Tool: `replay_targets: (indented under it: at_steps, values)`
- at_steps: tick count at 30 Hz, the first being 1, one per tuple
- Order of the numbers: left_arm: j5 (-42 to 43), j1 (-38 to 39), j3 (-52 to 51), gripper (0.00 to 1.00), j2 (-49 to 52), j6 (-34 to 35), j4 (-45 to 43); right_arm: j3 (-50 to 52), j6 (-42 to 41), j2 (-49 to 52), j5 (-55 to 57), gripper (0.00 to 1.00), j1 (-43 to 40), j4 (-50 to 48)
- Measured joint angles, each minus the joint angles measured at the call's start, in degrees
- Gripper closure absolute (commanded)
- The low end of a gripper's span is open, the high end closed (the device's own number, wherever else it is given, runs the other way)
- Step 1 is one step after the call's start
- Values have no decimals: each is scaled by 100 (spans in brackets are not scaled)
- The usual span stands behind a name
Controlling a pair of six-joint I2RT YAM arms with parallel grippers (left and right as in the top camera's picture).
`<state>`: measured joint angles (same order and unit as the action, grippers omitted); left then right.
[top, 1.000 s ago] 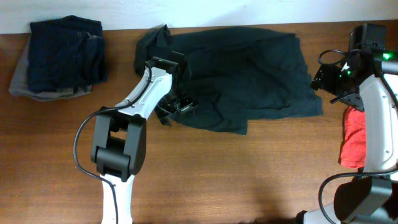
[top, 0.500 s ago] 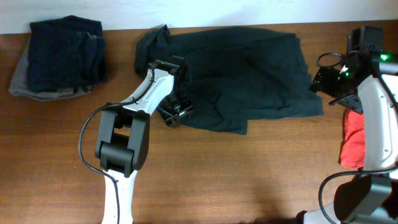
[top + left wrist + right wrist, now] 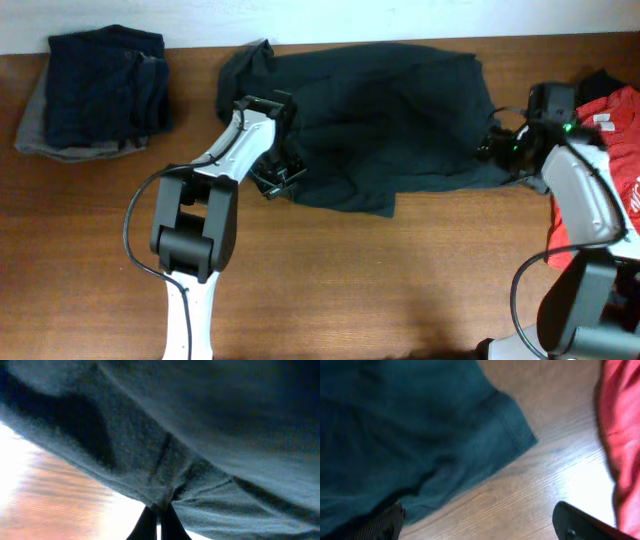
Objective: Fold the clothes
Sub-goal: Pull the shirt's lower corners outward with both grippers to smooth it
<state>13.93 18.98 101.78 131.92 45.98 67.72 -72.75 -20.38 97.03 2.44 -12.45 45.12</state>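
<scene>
dark green garment (image 3: 410, 435), red garment (image 3: 620, 435), wooden table (image 3: 535, 490)

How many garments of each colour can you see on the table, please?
dark green garment: 1
navy garment: 1
grey garment: 1
red garment: 1
black garment: 1
Total: 5

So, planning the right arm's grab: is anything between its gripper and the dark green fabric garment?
Nothing visible. The right gripper hangs open at the dark green fabric garment's corner; the red cloth lies aside.
</scene>
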Motion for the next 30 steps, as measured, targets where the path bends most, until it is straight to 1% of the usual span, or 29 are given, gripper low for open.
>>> replay_targets:
  at_steps: [5,16,19,23,27,30]
  values:
    - [50,-267,0,99,35,-144,232,468,-98,256,-61,1,-85,-372]
    - [42,-737,0,99,85,-538,643,483,-313,1008,-538,0,-203,-750]
    - [-4,-935,0,99,87,-660,765,485,-358,1137,-614,5,-205,-811]
    - [-48,-1082,0,99,90,-765,837,485,-391,1150,-664,14,-203,-852]
    - [-87,-1117,0,99,96,-852,922,485,-448,1163,-688,15,-205,-732]
    - [-127,-1108,0,99,118,-874,929,485,-514,1169,-708,15,-203,-463]
